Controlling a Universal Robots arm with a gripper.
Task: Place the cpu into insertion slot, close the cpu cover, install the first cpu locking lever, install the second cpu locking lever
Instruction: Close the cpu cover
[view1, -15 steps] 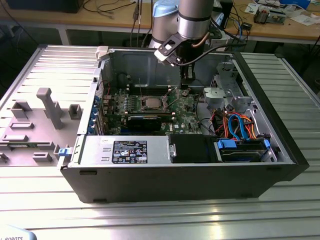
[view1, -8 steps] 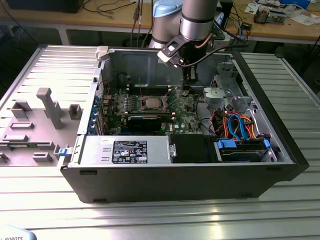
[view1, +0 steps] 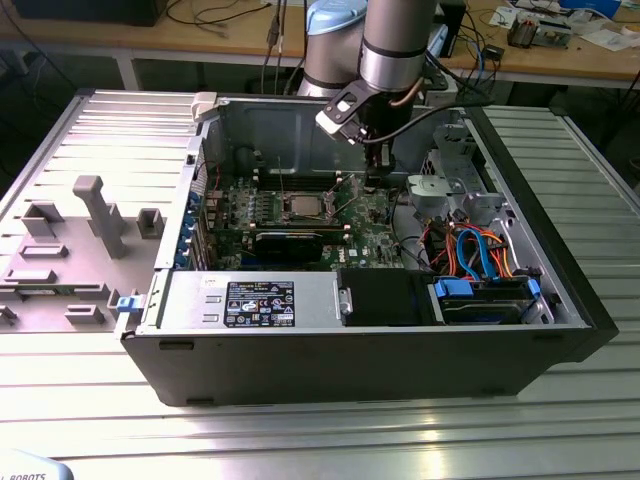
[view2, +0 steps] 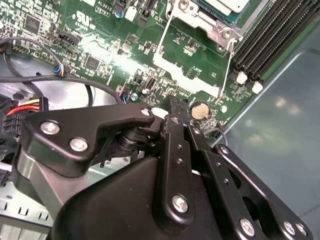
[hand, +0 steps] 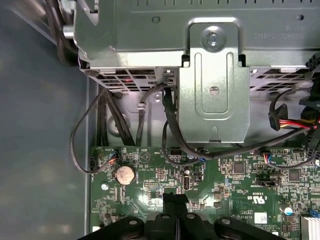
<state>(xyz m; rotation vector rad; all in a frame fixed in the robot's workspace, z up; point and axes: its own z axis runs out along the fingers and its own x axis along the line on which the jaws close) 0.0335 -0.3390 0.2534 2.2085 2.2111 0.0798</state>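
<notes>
The cpu (view1: 303, 207) lies as a silver-grey square in the insertion slot (view1: 322, 210) on the green board inside the open computer case. In the second wrist view a corner of the cpu (view2: 229, 4) shows, with the metal cpu cover (view2: 205, 22) standing open beside it. Two thin locking lever rods (view2: 228, 65) run along the socket's sides; whether they are latched I cannot tell. My gripper (view1: 378, 172) hangs over the board on the exterior view's right of the socket. Its black fingers (view2: 172, 106) are pressed together, shut on nothing, a little above the board near a coin battery (hand: 124, 174).
A metal drive cage (hand: 214, 75) and black cables (hand: 170, 130) lie just beyond the fingertips. Long black memory slots (view2: 270, 35) run beside the socket. The power supply (view1: 250, 300) and orange and blue cables (view1: 480, 255) fill the case's front. A grey fixture plate (view1: 80, 230) lies outside.
</notes>
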